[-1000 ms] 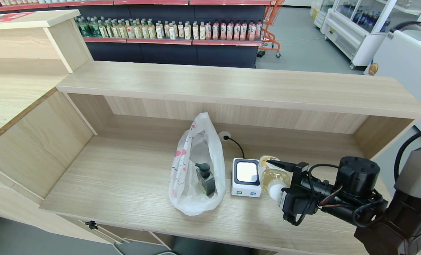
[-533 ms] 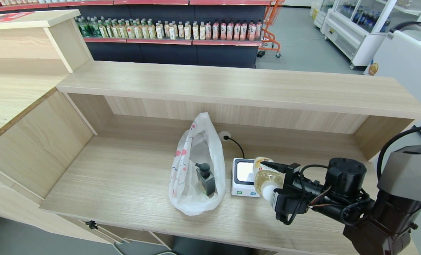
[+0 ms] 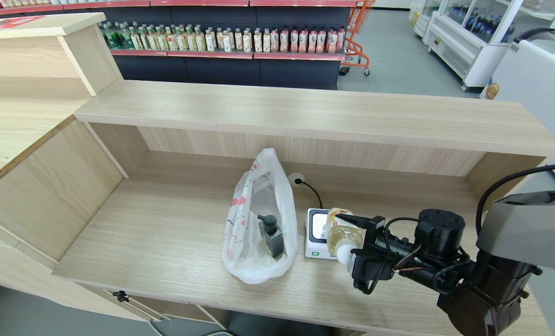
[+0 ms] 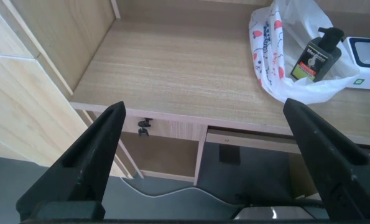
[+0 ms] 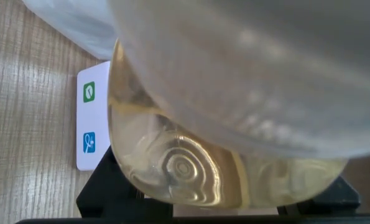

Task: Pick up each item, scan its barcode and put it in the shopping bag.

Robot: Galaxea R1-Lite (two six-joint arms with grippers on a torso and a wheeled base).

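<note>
My right gripper [image 3: 345, 238] is shut on a clear bottle [image 3: 340, 229] of yellow liquid with a white cap, held on its side just above the white barcode scanner [image 3: 315, 231]. In the right wrist view the bottle [image 5: 234, 124] sits close in front of the lens, with the scanner [image 5: 91, 124] under it. Left of the scanner stands the white shopping bag [image 3: 259, 219], holding a dark pump bottle [image 3: 271, 235]. My left gripper [image 4: 204, 107] is open with nothing in it, high in front of the counter's front edge; the bag [image 4: 278, 56] lies well off from it.
The work surface is a recessed wooden counter [image 3: 165, 233] with a raised ledge [image 3: 305, 112] behind and a side wall [image 3: 49, 196] on the left. A black cable [image 3: 311, 189] runs from the scanner to a hole at the back. Bare wood stretches left of the bag.
My right arm has carried the bottle leftward, from beside the scanner to over its right part. The bag and scanner have stayed put.
</note>
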